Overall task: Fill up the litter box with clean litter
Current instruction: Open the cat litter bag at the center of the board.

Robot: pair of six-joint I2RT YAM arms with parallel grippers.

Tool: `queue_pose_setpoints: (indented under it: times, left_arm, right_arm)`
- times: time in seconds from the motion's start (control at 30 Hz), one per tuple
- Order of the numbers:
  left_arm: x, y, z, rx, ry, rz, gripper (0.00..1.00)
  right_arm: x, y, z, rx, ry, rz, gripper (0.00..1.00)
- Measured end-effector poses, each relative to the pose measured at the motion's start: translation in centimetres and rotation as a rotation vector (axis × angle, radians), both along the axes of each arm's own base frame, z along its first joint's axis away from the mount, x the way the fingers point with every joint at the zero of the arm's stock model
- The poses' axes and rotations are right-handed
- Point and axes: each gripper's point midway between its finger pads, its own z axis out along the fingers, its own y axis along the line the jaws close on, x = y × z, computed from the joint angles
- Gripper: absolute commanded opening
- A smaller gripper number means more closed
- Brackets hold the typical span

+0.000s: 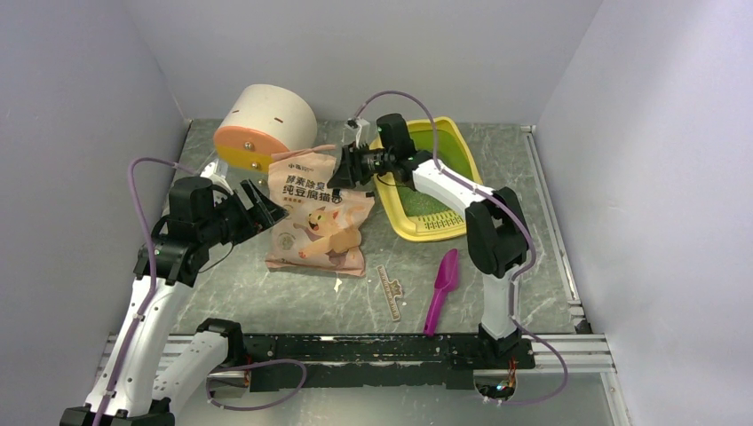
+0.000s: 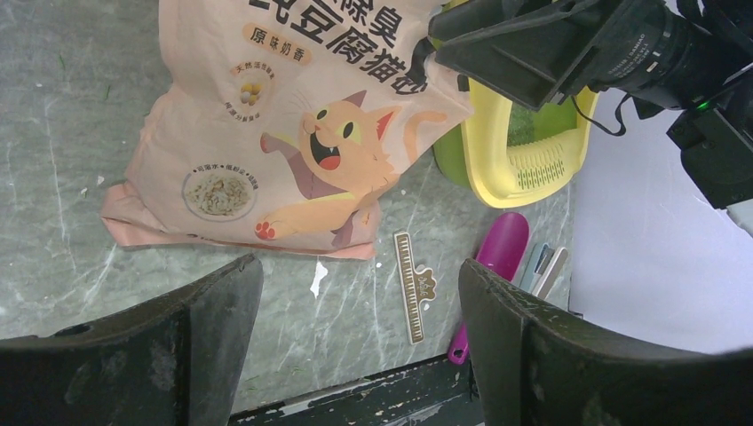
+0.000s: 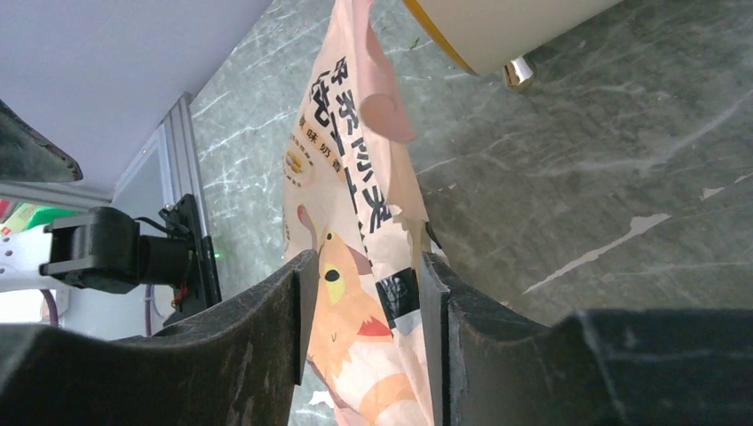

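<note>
Up top, the litter box [image 1: 424, 234] sits back-right beside the pink bag [image 1: 318, 224]; left wrist, the left gripper [image 2: 360, 264] has its jaws gaping and empty; right wrist, the right gripper [image 3: 365, 259] has its jaws part open around the bag's edge, so grip deep, then tip slowly over the box.

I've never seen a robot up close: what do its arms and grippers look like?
The left arm and right arm have white links and black joints, each with a mauve cable. The left gripper and right gripper are black, with two wedge-shaped fingers.
</note>
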Motion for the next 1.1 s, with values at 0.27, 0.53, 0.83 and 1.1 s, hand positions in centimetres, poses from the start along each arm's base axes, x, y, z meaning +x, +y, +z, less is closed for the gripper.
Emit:
queue_pose_setpoints:
  times: [0.27, 0.53, 0.83, 1.1]
  left_arm:
    - [0.0, 0.0, 0.0, -0.001, 0.001, 0.001, 0.84]
    - [0.0, 0.0, 0.0, -0.001, 0.002, 0.000, 0.84]
    - [0.0, 0.0, -0.1, 0.002, 0.003, -0.001, 0.84]
    - [0.3, -0.1, -0.3, 0.004, 0.014, -0.001, 0.84]
  right_arm:
    - [-0.8, 0.8, -0.5, -0.003, 0.006, 0.036, 0.46]
    - [-1.7, 1.2, -1.3, -0.038, 0.008, 0.089, 0.46]
    - [-5.1, -0.3, -2.7, -0.158, -0.063, 0.212, 0.20]
    - [-7.4, -1.1, 1.2, -0.157, -0.123, 0.238, 0.00]
